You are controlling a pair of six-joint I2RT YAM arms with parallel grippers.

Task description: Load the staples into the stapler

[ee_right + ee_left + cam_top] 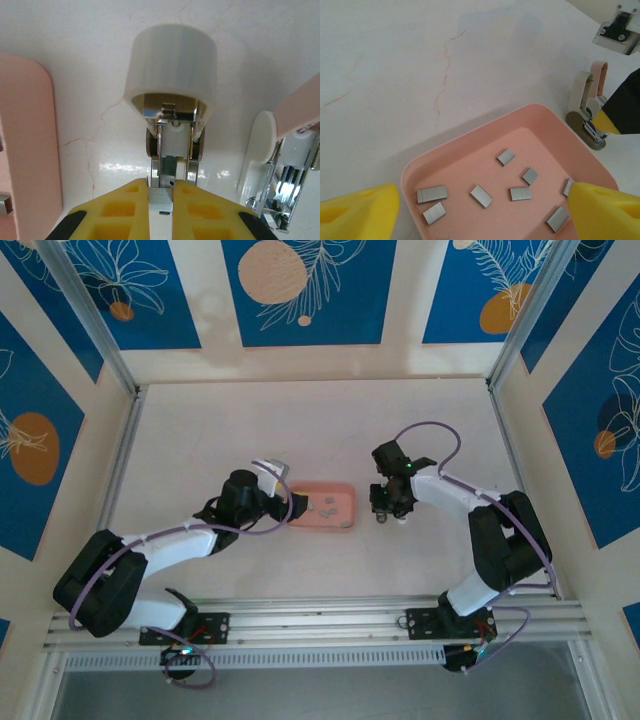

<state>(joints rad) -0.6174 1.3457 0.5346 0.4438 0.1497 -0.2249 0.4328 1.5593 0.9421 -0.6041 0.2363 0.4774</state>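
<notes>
Far left of the tray (470, 142), on the pale table (395, 60), the left arm (150, 550), bent and reaching toward the tray's left edge. Just above the tray's left part, the left gripper (482, 205), released: yellow fingers (360, 210) spread wide, one beyond the tray's near-left corner and the other over its right side, nothing between them. Not touching the tray. Inside the tray, flat on its pink floor, the staples (481, 196): about eight small grey strips counted from the left wrist view, scattered and apart from each other, none stacked, one partly hidden behind a yellow finger. One outside the tray, held in the right gripper. Just beside the tray's right edge, standing on the table and not touching the tray, two staplers (580, 97), opened: one pale and one pink, their tops raised upright, bright metal low at the base. Clenched on a strip of staples, the right gripper (160, 192): both yellow fingers pressed from two sides onto the small grey strip, a pale rounded part of one stapler just beyond the fingertips, the tray's edge at the far left of that wrist view. Well right of the tray, the right arm (500, 540), folded back toward its base at the table's near edge.
</notes>
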